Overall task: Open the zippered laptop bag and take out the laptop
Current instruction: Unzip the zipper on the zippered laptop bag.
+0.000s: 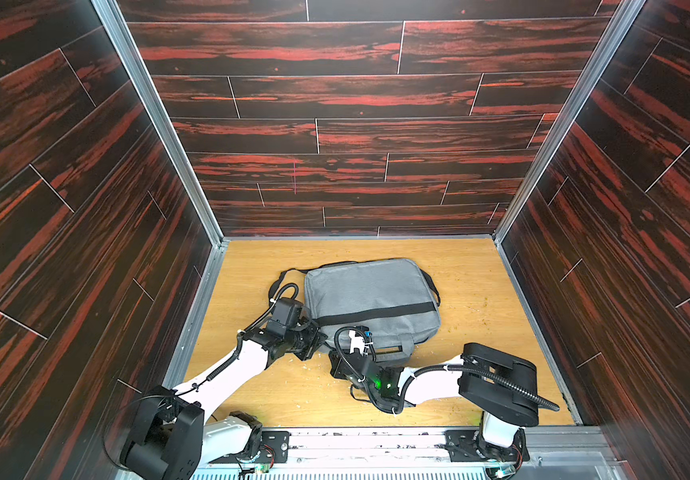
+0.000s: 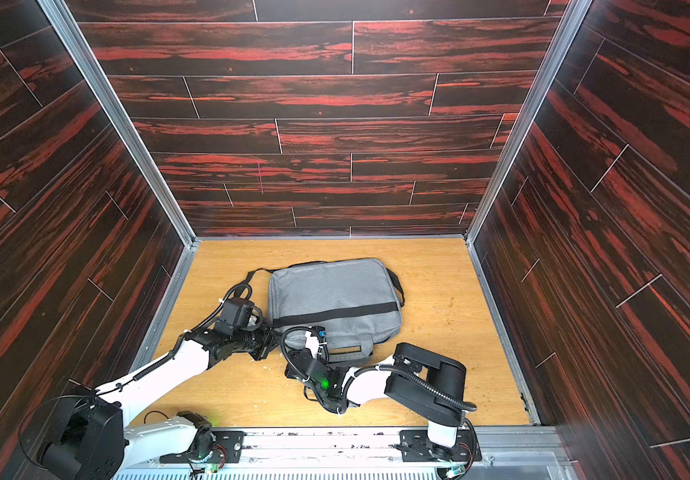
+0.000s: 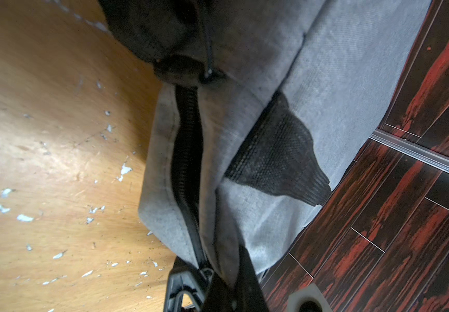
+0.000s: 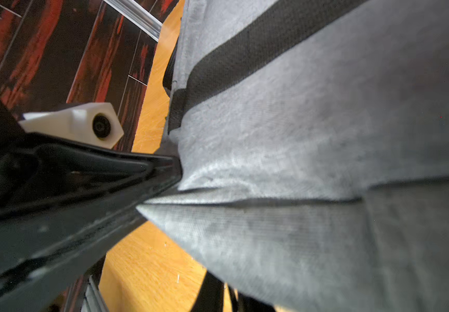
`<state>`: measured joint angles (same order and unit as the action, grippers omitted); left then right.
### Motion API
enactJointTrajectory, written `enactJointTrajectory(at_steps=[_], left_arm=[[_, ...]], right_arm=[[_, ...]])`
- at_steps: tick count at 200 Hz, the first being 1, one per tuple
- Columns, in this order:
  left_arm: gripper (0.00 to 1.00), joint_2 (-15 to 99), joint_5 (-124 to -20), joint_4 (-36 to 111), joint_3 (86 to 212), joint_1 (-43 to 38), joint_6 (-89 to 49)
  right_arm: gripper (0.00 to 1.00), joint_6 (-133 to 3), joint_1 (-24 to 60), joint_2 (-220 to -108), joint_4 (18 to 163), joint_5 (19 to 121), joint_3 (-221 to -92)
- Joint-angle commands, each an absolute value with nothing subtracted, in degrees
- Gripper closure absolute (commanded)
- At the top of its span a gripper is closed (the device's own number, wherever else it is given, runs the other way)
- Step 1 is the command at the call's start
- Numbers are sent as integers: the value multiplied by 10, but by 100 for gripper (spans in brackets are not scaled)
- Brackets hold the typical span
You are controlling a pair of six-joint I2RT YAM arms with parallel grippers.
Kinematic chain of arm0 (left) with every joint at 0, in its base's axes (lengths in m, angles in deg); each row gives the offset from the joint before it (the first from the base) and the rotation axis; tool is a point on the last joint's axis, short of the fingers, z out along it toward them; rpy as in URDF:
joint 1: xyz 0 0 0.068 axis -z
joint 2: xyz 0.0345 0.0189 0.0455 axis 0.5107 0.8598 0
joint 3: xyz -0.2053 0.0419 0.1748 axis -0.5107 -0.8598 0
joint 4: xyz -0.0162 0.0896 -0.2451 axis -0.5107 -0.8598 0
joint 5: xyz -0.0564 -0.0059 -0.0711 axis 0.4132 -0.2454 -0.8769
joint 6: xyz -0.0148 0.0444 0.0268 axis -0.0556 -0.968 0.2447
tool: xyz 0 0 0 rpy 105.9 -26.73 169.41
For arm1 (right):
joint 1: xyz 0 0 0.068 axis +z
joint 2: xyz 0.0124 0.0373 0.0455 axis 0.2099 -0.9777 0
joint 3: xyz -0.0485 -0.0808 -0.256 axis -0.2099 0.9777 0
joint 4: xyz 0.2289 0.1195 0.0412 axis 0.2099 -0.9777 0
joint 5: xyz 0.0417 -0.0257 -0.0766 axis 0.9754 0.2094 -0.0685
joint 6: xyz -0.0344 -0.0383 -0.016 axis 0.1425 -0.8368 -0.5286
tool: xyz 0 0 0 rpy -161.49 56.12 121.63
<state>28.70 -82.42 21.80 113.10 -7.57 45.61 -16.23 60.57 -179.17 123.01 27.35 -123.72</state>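
Observation:
The grey zippered laptop bag [image 1: 372, 291] [image 2: 335, 291] lies flat on the wooden table, crossed by a black band [image 1: 376, 313]. Its handles [image 1: 393, 347] face the arms. My left gripper [image 1: 321, 338] [image 3: 218, 278] is shut on the fabric at the bag's near-left corner, beside the black zipper [image 3: 185, 162]. My right gripper [image 1: 332, 352] [image 4: 228, 294] sits just right of it along the near edge. In the left wrist view its dark tips [image 3: 182, 71] meet the zipper's far end, closed narrowly on the fabric. The laptop is hidden.
The black shoulder strap [image 1: 289, 272] loops out at the bag's far-left side. Dark red-streaked walls enclose the table [image 1: 480, 332] on three sides. A metal rail [image 1: 376, 440] carrying both arm bases runs along the front. White flecks litter the wood [image 3: 7, 205].

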Motion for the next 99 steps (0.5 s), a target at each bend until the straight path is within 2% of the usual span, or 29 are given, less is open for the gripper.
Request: enactJointTrajectory(at_steps=[1,43,99], left_arm=[[100,282,-828,236,1155,-81,451],[100,282,-824,228,1158,-82,444],[100,285,-824,218,1167,-88,428]], right_arm=[[91,-158,608,-1776,1222,263,-1236],[97,-161,612,-1752,1182,257,-1227],[98,-176,617,-1729,1125,256,-1221]])
